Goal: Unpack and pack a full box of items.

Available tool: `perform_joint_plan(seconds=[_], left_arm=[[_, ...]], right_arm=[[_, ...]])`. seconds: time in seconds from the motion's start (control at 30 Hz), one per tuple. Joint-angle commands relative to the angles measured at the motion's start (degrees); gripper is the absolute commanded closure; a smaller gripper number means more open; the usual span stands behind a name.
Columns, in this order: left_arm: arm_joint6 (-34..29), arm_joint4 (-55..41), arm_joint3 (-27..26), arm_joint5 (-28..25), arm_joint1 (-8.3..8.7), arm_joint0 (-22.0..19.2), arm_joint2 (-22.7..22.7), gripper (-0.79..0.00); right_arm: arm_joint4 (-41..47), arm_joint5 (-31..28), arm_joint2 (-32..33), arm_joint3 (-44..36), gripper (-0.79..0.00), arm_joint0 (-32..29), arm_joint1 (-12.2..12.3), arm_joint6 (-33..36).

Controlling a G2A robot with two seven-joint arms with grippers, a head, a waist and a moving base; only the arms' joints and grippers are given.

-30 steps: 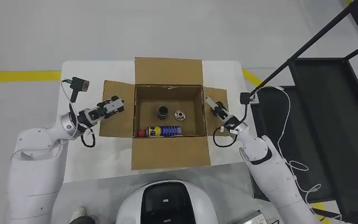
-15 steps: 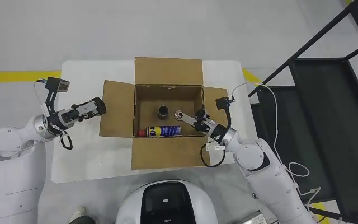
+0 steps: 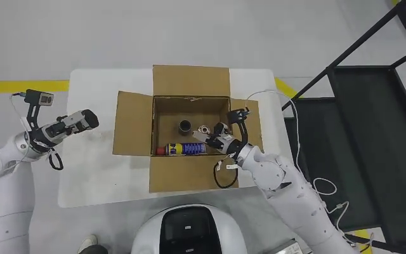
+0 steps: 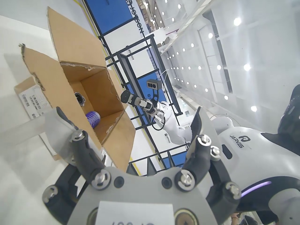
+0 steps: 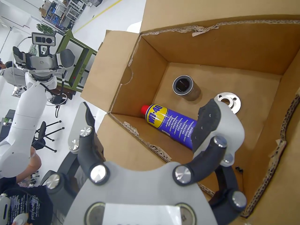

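An open cardboard box (image 3: 190,79) (image 5: 211,43) sits mid-table with all four flaps folded outward. My right gripper (image 3: 206,136) (image 5: 146,108) hangs over the right half of its opening, fingers spread wide and holding nothing. Below and between those fingers, a blue and yellow spray can (image 3: 185,148) (image 5: 173,124) lies on its side along the box's near wall, red cap pointing away from my right-hand finger. Just past that finger's tip a round metal flange (image 3: 204,131) (image 5: 230,100) lies flat on the floor. I cannot tell whether the finger touches it. A short dark cylinder (image 3: 184,126) (image 5: 185,87) stands beyond the can, near the flange but apart from it, with bare cardboard floor between the three items. The box's right wall, its top edge ragged, rises close beside my right-hand finger. My left gripper (image 3: 85,119) (image 4: 129,114) is well apart from the box, out past its left flap above the white table (image 3: 95,178) near the table's left edge, fingers likewise spread and holding nothing.
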Motion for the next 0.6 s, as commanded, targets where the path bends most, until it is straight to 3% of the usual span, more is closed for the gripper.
perform_joint_plan(seconds=[0.0, 0.17, 0.57], left_arm=[[2.6, 2.8, 1.8, -1.1, 0.18, -0.8, 0.1, -0.785], [8.9, 10.4, 2.6, -3.3, 0.35, -1.8, 2.0, -0.785], [9.1, 10.1, 2.6, -3.5, 0.33, -1.9, 2.4, -0.785]], right_arm=[[0.4, -0.1, 0.4, 0.2, -0.785, 0.0, 0.0, -0.6], [0.9, -0.2, 0.6, 0.2, -0.785, -0.1, -0.1, -0.8], [0.9, -0.2, 0.6, 0.2, -0.785, -0.1, -0.1, -0.8]])
